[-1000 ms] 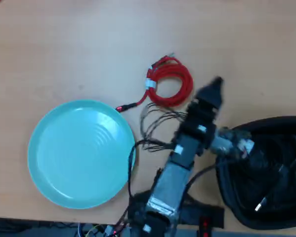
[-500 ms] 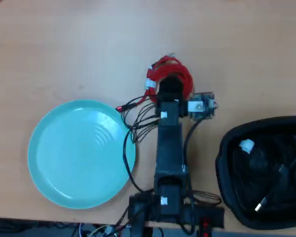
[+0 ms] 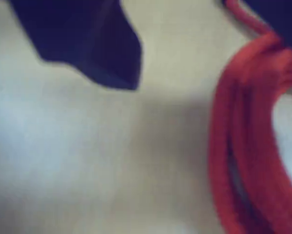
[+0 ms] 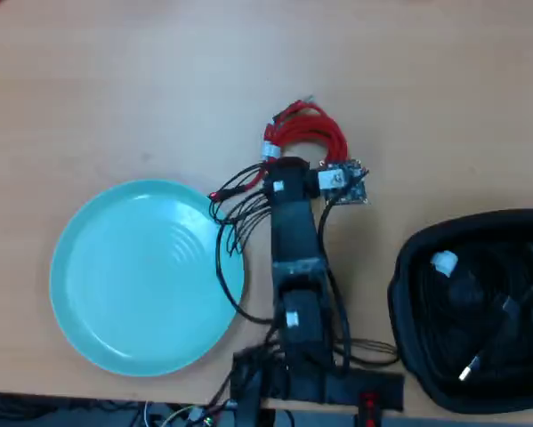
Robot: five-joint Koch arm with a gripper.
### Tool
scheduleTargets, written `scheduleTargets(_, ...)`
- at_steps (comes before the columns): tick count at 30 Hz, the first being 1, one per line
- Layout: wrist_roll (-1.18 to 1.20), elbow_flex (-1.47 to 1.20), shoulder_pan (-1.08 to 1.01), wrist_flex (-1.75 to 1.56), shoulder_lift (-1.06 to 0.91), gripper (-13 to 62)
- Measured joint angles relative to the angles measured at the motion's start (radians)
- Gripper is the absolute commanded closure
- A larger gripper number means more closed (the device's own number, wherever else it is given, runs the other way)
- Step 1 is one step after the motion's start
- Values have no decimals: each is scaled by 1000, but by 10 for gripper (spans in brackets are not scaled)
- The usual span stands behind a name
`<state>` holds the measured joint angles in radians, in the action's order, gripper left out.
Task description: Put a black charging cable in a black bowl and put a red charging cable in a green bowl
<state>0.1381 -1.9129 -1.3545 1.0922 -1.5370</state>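
Red charging cable (image 4: 309, 131), a thin bright coil with a white band tie, lies on the tan wooden table (image 4: 115, 89) under the gripper (image 4: 294, 160); in the wrist view its loop (image 3: 243, 146) touches the right-hand finger while the left dark finger (image 3: 94, 46) stands apart, jaws wide. Black cable (image 4: 488, 325) sits coiled inside the black rounded-square bowl (image 4: 413, 267); the glossy turquoise round dish (image 4: 115, 294) holds nothing.

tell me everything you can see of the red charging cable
The red charging cable is a thin, bright red cord wound into a small loop of several strands, bound by a white band on its left side in the overhead view. It lies on the bare wooden table, above the arm's head and outside both bowls, up and right of the green bowl. In the blurred wrist view its strands curve down the right side, with one dark finger of the gripper apart from them. Nothing grips it.
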Motion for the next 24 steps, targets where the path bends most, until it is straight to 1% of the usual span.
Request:
scheduleTargets(6, 3, 156, -2, 3, 167, 70)
scheduleTargets(14, 64, 253, 3, 15, 278, 74)
scheduleTargets(16, 64, 264, 2, 17, 291, 91)
scheduleTargets(18, 67, 267, 2, 17, 298, 148)
scheduleTargets(19, 77, 267, 2, 15, 298, 190)
scheduleTargets(22, 86, 267, 2, 15, 301, 343)
scheduleTargets(24, 112, 268, 2, 14, 301, 465)
